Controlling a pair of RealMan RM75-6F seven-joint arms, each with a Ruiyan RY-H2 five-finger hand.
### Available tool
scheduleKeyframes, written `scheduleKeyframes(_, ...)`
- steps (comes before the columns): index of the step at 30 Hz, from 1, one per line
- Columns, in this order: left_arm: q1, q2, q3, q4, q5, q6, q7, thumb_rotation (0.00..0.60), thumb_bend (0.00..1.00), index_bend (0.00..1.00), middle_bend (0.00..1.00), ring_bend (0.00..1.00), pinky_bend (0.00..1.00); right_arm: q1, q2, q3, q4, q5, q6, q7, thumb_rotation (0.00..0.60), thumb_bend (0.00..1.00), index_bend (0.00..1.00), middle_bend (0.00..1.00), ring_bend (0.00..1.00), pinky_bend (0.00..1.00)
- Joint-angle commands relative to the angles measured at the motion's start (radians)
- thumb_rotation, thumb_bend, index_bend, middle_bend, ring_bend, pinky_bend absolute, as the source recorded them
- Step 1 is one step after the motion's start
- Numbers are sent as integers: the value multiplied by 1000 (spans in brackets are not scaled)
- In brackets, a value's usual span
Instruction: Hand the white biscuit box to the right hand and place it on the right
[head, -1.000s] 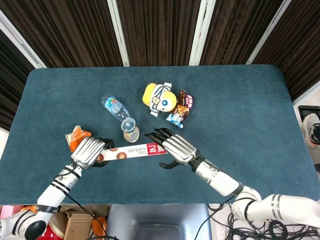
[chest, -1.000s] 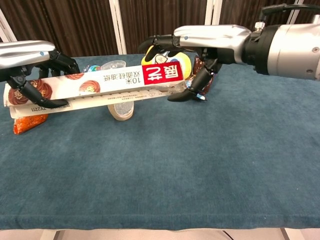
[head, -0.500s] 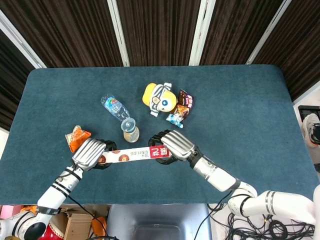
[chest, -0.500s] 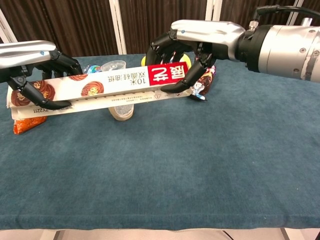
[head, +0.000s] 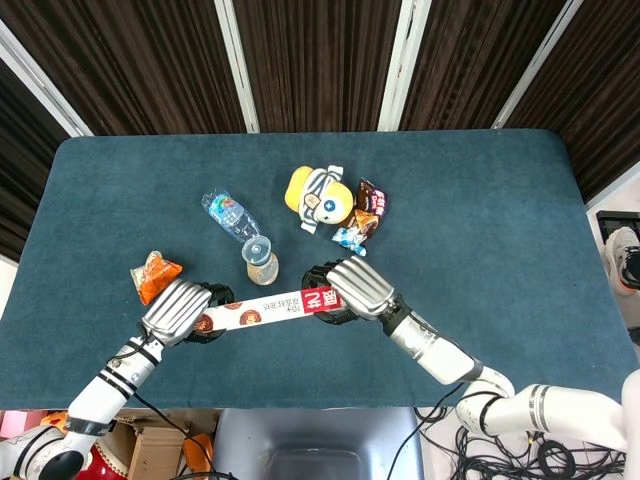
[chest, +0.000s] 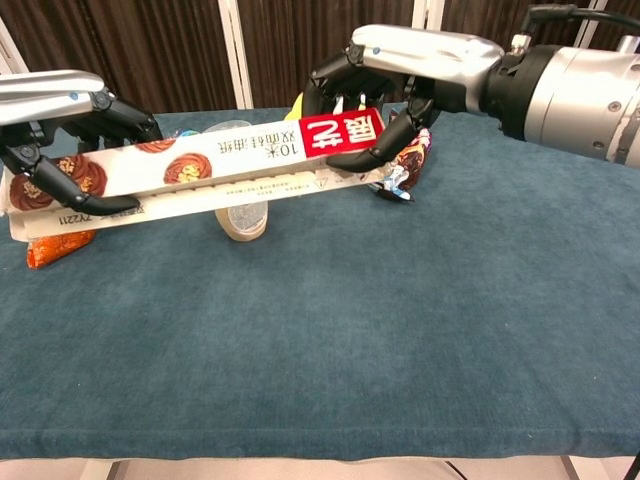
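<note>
Now both hands' fingers wrapped round long white biscuit box (chest: 215, 172), red-ended, apparently airborne.

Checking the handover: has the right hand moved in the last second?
Yes. The right hand closed its fingers on the red end of the biscuit box and now grips it.

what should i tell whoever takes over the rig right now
Left hand: grips the box at its left end.
Right hand: fingers wrapped around the box's red right end.
Box: held off the table between both hands, tilted, right end higher, in front of the bottle and yellow toy.
Done: box lifted, right hand has a grasp.
Left: left hand lets go, right hand carries the box to the right side and sets it down.
</note>
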Motion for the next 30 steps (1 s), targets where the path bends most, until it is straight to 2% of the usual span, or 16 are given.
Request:
scheduleKeyframes(1,12,16,-1,2,35,11,-53,600,254,406,474,483,699,-13,-16,1,22,-21,42,3,600,444,995,807,746,802)
scheduleKeyframes(3,18,31,-1,1,56,9,-103,600,226,310,389,412,625,-18,-18,1,34,-33,61,20,600,449,1000,812,753,810)
scheduleKeyframes(6,25,53,-3,0,93,8,-178,600,199,223,312,314,493,-26,-21,1,53,-54,91,46,600,450,1000,815,756,817)
scheduleKeyframes(9,34,64,-4,13,138,26,-234,600,181,173,251,236,379,-34,-25,-3,72,-72,116,79,600,450,1000,817,757,819)
scheduleKeyframes(13,52,88,-7,25,184,64,-279,600,174,126,169,153,283,-48,-16,-9,92,-91,145,114,600,450,1000,818,758,821)
scheduleKeyframes(17,99,138,-3,47,203,141,-250,600,173,115,137,115,250,-98,17,-39,115,-129,214,164,600,450,1000,818,758,822)
scheduleKeyframes(20,151,177,7,82,177,194,-221,600,174,115,137,113,248,-161,55,-88,160,-167,286,246,600,450,1000,818,758,822)
scheduleKeyframes(23,202,195,23,144,132,227,-194,600,178,115,138,113,246,-235,76,-152,255,-202,357,349,600,450,1000,818,758,822)
scheduleKeyframes(26,251,172,40,233,102,262,-190,600,188,107,138,110,243,-296,77,-205,387,-206,390,492,600,450,1000,818,758,822)
scheduleKeyframes(30,299,114,58,353,94,283,-263,600,204,97,138,104,239,-356,39,-246,579,-187,387,629,600,450,1000,818,758,822)
